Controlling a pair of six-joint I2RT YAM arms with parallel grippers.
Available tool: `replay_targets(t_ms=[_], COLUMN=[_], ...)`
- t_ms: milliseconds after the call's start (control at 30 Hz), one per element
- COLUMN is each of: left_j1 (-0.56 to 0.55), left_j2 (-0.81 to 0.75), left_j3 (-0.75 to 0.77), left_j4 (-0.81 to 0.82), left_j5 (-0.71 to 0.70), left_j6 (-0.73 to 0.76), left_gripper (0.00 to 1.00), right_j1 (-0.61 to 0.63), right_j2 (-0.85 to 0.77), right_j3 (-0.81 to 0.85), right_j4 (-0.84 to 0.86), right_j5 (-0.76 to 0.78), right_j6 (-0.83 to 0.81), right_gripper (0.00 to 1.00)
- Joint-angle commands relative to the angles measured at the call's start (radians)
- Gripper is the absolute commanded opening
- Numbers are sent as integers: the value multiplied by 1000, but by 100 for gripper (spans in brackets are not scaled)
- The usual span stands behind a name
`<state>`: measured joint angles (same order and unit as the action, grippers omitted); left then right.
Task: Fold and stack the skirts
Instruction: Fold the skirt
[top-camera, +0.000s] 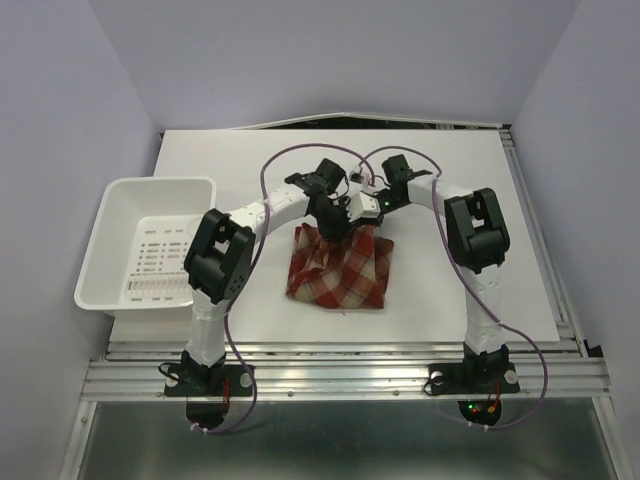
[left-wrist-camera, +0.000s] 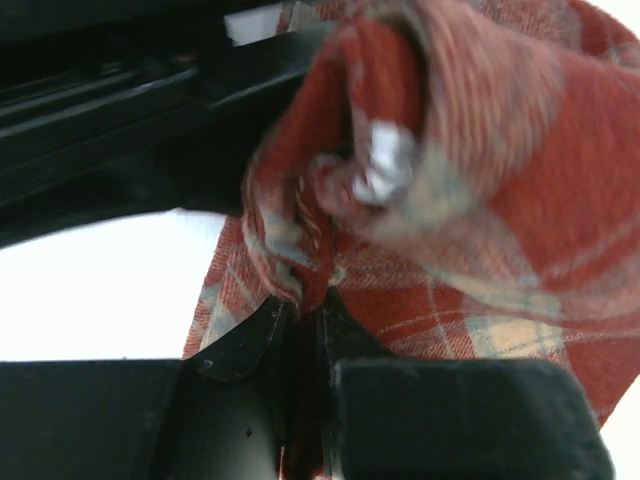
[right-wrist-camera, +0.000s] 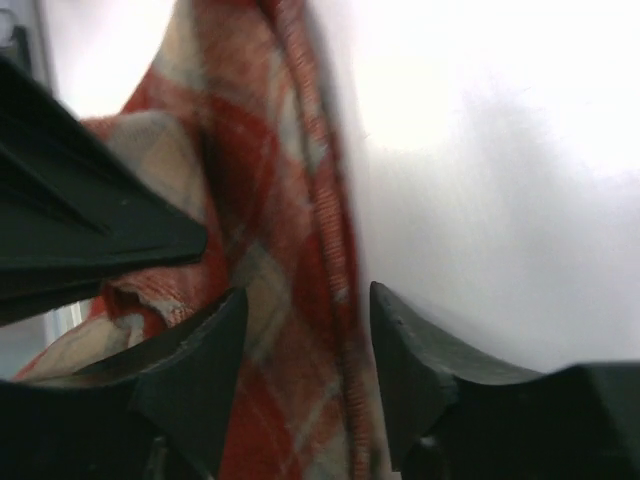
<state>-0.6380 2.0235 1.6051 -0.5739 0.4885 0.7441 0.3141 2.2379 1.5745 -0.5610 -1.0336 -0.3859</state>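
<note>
One red, maroon and cream plaid skirt (top-camera: 340, 268) lies bunched in the middle of the white table (top-camera: 460, 180), its far edge lifted. My left gripper (top-camera: 333, 222) is at that far edge; in the left wrist view its fingers (left-wrist-camera: 250, 335) stand shut on a pinched fold of the skirt (left-wrist-camera: 480, 200). My right gripper (top-camera: 365, 210) sits close beside it. In the right wrist view the right gripper (right-wrist-camera: 305, 300) has its jaws apart, and the skirt's hemmed edge (right-wrist-camera: 290, 250) hangs between them.
A white perforated plastic basket (top-camera: 110, 240) stands at the left of the table beside the left arm. Metal rails (top-camera: 340, 375) run along the near edge, and grey walls close in both sides. The left gripper's black body (right-wrist-camera: 90, 220) crowds the right wrist view.
</note>
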Motion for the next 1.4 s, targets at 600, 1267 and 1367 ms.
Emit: replay_targets(t_ms=[600, 1267, 1367], left_j1=[136, 236, 254], left_j2=[-261, -206, -120], left_j3=[86, -424, -389], left_j4=[51, 522, 523], left_j5=[31, 173, 148], left_j6=[-334, -681, -658], left_gripper=[68, 50, 50], right_j1=[-169, -4, -4], right_j2=[-427, -396, -351], right_j3=[38, -381, -390], right_j4=[-50, 47, 56], right_j5=[93, 194, 276], right_j6=[321, 311, 292], right_gripper=[73, 43, 44])
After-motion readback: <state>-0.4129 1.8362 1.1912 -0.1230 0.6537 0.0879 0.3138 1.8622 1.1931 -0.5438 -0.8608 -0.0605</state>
